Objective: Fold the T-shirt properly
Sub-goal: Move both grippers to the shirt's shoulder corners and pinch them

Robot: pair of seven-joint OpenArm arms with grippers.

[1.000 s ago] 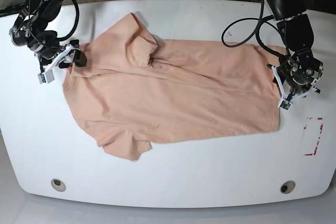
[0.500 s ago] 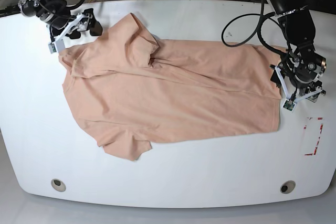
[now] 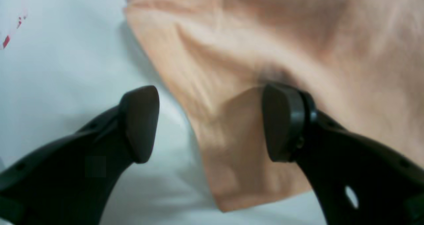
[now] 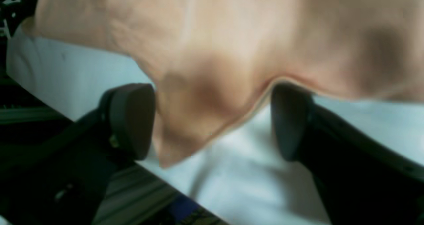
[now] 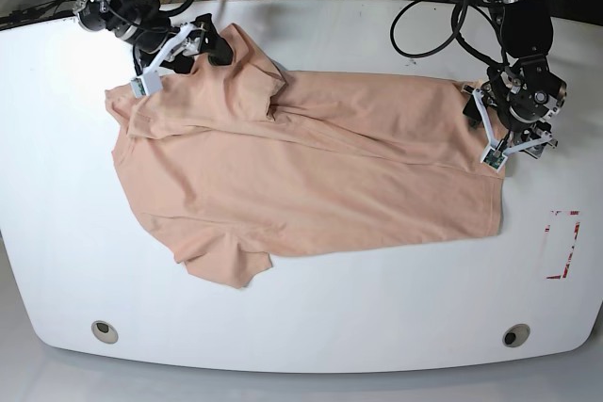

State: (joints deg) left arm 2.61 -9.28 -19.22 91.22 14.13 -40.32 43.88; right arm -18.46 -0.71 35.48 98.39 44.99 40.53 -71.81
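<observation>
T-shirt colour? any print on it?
Plain peach-pink T-shirt, no print visible. Base view shows it best.

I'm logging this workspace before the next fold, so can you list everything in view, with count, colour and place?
T-shirt: one, peach, spread flat across the middle of the table, the far sleeve sticking out past the body's far edge.
Table: one, white, fills most of the base view.
Red dashed rectangle: one, red on white, marked on the table surface near the left arm's edge.
Round holes: two, grey-rimmed, near the table's front corners, the other at.
Cables: several, black, looped at the far side of the table.
Left gripper: one, black fingers, open over a corner of the shirt's hem.
Right gripper: one, black fingers, open at the shirt's far edge.
</observation>
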